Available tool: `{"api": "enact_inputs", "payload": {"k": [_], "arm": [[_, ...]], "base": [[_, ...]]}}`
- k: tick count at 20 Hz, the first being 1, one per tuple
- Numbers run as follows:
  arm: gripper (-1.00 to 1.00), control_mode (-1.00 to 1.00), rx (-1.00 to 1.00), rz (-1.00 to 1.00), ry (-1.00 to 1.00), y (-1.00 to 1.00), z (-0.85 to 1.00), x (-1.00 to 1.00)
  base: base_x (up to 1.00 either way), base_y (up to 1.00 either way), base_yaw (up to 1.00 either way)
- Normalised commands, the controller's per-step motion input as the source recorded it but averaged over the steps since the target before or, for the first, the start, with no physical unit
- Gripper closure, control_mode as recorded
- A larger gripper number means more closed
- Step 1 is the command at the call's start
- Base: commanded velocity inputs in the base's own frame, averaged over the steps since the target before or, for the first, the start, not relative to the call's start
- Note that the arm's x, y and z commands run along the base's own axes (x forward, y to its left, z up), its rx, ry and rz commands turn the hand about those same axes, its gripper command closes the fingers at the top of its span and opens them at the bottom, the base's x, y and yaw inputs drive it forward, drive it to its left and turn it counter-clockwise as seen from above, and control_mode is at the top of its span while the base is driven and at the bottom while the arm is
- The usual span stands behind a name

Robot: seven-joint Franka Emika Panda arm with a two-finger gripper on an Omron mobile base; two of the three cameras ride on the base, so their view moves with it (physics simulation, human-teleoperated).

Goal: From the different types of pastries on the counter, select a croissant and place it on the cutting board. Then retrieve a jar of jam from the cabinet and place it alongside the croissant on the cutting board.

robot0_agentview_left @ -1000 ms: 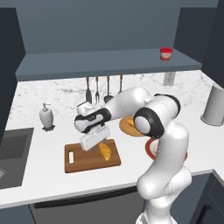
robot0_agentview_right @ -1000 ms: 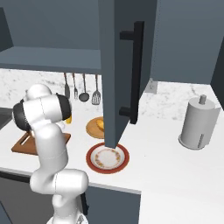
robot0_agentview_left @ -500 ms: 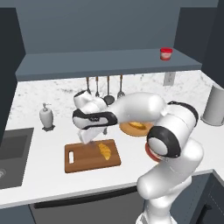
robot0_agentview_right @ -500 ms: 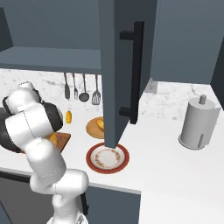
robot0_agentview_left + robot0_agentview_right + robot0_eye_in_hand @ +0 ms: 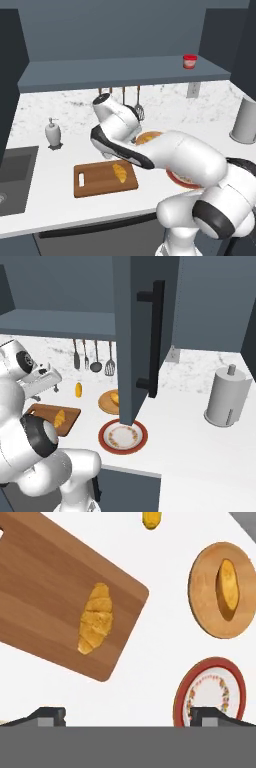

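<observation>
Light is even and soft across all three views, with no single visible source. The white surface (image 5: 60, 165) reads bright, while the cabinet (image 5: 120, 70) above it is dim and flat blue-grey. Shadows are faint: a thin dark rim lies under the cutting board (image 5: 100, 181) and the soap dispenser (image 5: 53, 134), and the back wall under the cabinet shelf stays bright. No glare shows on the robot's white shell, only smooth grey shading. Edges are slightly soft and pixelled in both base views. The hand view is sharper, and the croissant (image 5: 95, 618) shows clear ridges. No edge distortion is visible.
</observation>
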Motion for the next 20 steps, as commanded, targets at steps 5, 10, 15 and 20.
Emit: {"api": "enact_inputs", "payload": {"k": [5, 10, 15, 20], "arm": [[-1.0, -1.0, 0.0, -0.07, -0.22, -0.45, 0.67, -0.49], [-1.0, -1.0, 0.0, -0.07, -0.24, -0.38, 0.74, -0.28], [-1.0, -1.0, 0.0, -0.02, -0.12, -0.39, 0.96, -0.14], [-1.0, -1.0, -0.01, -0.06, -0.22, -0.27, 0.85, -0.23]], "base": [[0.0, 0.0, 0.0], [0.0, 0.0, 0.0], [0.0, 0.0, 0.0], [0.0, 0.0, 0.0]]}}
